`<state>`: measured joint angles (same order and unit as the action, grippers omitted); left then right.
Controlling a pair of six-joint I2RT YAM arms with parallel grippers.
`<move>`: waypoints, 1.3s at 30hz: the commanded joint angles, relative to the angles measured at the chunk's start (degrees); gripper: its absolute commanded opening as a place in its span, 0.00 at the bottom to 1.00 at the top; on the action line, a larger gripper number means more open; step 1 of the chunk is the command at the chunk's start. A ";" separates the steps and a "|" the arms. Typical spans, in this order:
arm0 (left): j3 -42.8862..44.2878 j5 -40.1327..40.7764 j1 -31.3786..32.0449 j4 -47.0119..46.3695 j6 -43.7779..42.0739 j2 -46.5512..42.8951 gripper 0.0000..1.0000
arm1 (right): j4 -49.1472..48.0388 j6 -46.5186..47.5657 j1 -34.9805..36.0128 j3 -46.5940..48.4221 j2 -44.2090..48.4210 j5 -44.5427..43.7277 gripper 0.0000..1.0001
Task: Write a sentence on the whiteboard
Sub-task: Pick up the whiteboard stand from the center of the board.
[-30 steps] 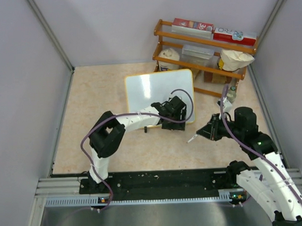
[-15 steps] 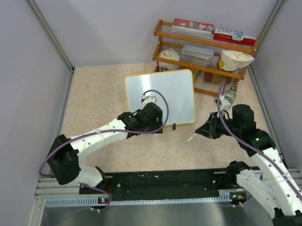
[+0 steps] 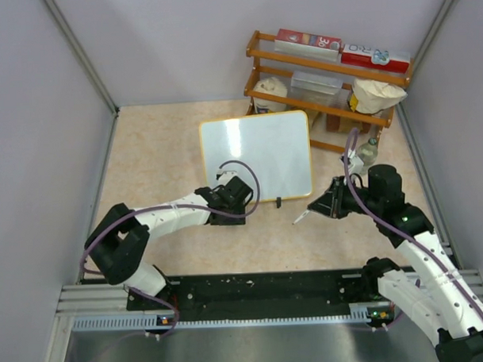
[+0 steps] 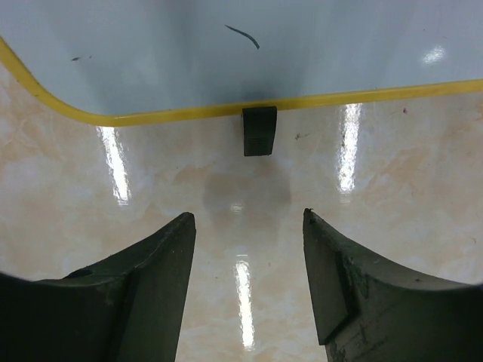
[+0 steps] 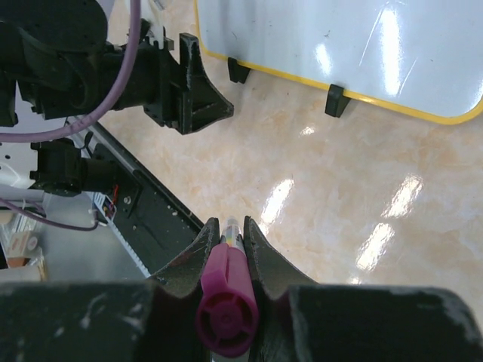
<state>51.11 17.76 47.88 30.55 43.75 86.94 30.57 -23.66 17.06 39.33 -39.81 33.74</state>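
Note:
The whiteboard [image 3: 260, 152] lies flat on the table, glossy white with a yellow frame. It also shows in the left wrist view [image 4: 302, 45] and the right wrist view [image 5: 355, 45]. No pink sentence shows on it, only a small dark stroke [image 4: 241, 35]. My left gripper [image 3: 225, 216] is open and empty on the table just in front of the board's near-left edge, its jaws [image 4: 249, 219] facing a black clip foot [image 4: 259, 130]. My right gripper [image 3: 320, 205] is shut on a marker [image 5: 226, 298] with a magenta end, its tip [image 3: 301, 219] off the board's near-right corner.
A wooden shelf [image 3: 325, 67] with red-and-white boxes, a clear tub and bags stands behind the board at the back right. A small bottle [image 3: 369, 151] stands by the shelf's foot. The black base rail [image 3: 253, 292] runs along the near edge.
My left arm has swung from over the board's near-right part to the near-left and drawn back off the board. My right gripper with the marker has edged left toward the board.

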 commanded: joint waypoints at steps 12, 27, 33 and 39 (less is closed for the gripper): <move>5.57 5.18 -2.61 -6.81 -2.61 9.82 0.54 | -4.46 -0.33 -0.62 -0.31 -0.26 0.98 0.00; 6.81 5.54 -2.35 -6.37 -2.09 13.53 0.20 | -4.90 -0.77 -0.54 -0.75 0.52 1.51 0.00; 3.56 3.78 -1.47 -6.81 -0.42 11.06 0.00 | -4.90 -1.13 -0.54 -1.27 1.40 1.60 0.00; 2.68 2.02 1.60 -5.32 2.12 10.71 0.00 | -4.81 -1.48 -0.54 -1.71 2.90 1.60 0.00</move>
<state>55.92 23.46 46.70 22.00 43.18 98.13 27.88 -24.64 17.06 38.13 -38.46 34.61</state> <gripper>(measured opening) 0.200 0.110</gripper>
